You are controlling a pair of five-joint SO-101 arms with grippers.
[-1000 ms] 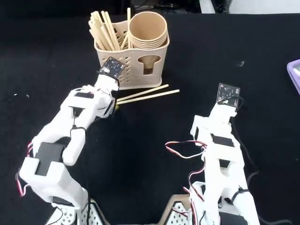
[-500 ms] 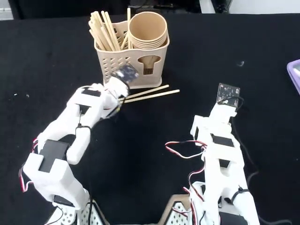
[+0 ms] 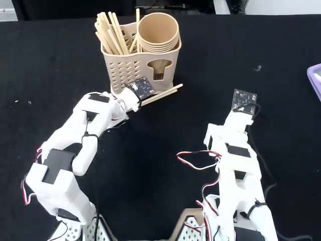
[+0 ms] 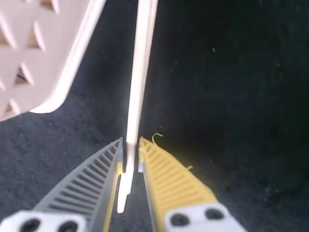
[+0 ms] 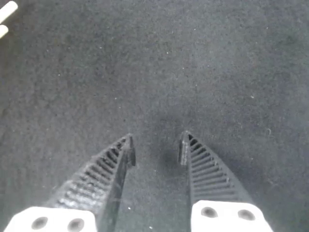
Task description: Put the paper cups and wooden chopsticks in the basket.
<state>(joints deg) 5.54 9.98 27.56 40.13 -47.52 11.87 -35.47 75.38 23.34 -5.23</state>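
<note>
While the left arm [image 3: 75, 145] lies stretched forward over the black worktop [image 3: 281, 45], the left end effector [image 4: 130, 143] is pinched narrow on two wooden chopsticks [image 4: 140, 72], gripping them close to their near ends. The grey finger and the yellow finger press in from either side. From the wrist, the sticks run straight ahead, passing just beside the lower corner of the basket [image 4: 43, 58].

From above, there's the basket [image 3: 140, 65] standing upright at the far side of the worktop, just beyond that wrist. A bundle of chopsticks [image 3: 111, 32] leans out of its left half, and a stack of paper cups [image 3: 158, 30] sits nested in its right half, mouth up. The gripped sticks angle off to the right along the basket's front, and their far tips end near its front right corner. Whether they are touching the cloth, I can't tell.

Over to the right arm [image 3: 235, 155]: well apart from the basket, with the right end effector [image 5: 155, 145] parted to a moderate gap over bare black cloth, nothing between the fingers. At the far right edge, a purple object [image 3: 315, 80] peeks in.
</note>
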